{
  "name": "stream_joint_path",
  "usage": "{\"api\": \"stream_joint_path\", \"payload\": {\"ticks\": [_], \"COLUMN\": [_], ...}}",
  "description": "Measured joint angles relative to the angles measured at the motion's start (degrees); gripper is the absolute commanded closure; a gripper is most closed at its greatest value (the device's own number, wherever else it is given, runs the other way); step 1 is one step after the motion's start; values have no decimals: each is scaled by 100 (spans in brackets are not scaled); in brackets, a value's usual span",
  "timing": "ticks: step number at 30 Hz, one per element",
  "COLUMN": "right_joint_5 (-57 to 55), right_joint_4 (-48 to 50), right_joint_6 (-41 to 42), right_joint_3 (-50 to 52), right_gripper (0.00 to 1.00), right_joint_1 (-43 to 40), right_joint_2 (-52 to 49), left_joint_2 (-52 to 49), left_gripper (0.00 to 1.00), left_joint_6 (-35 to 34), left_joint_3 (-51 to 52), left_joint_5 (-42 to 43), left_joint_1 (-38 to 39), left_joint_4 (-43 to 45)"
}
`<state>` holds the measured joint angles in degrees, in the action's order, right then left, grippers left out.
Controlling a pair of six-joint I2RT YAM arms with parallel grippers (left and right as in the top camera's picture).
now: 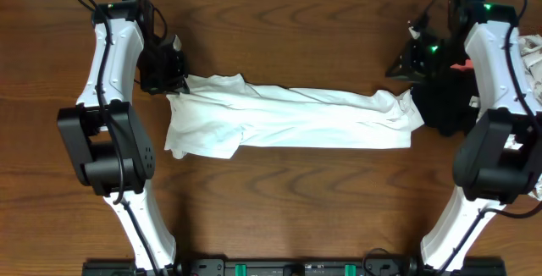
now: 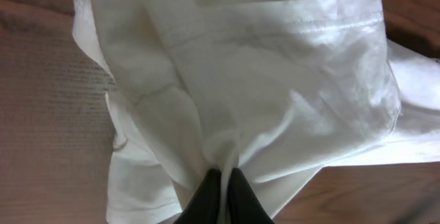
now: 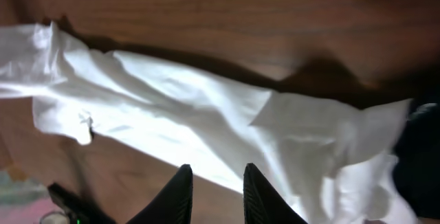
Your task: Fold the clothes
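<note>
The clothes are a white T-shirt (image 1: 288, 117) lying as a long rumpled band across the middle of the table. Its left end is bunched up, and my left gripper (image 1: 172, 81) is shut on that end. In the left wrist view the two black fingers (image 2: 210, 196) pinch a fold of the shirt (image 2: 275, 93) between them. My right gripper (image 1: 405, 64) hovers over the shirt's right end. From the right wrist its gripper (image 3: 216, 174) stands open above the shirt (image 3: 206, 114) and the wood, with nothing between the fingers.
A heap of dark cloth (image 1: 447, 98) lies under the right arm at the table's right side. More pale and pink fabric (image 1: 532, 60) sits at the far right edge. Bare wooden tabletop (image 1: 288, 208) stretches in front of the shirt.
</note>
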<state>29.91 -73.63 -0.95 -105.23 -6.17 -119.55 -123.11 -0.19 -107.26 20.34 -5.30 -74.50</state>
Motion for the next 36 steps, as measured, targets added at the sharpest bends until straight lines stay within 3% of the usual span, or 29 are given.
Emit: {"api": "stream_joint_path", "payload": {"ticks": [9,17,28,36], "right_joint_5": [-892,-1744,-1888,-1904], "right_joint_4": [601,1375,1764,1797], "right_joint_6": [35,426,721,798], "right_joint_3": [1134,2103,2232,2232], "right_gripper": [78,75,67,67], "right_joint_1": [831,632,197,166], "right_joint_2": [2,2,15,22], "left_joint_2": [0,0,0,0], "left_gripper": [94,94,94,94], "left_joint_6": [0,0,0,-2], "left_joint_3": [0,0,0,0], "left_joint_5": [-2,-4,26,28], "left_joint_1": [0,0,17,22], "left_joint_4": [-13,-11,-63,-686]}}
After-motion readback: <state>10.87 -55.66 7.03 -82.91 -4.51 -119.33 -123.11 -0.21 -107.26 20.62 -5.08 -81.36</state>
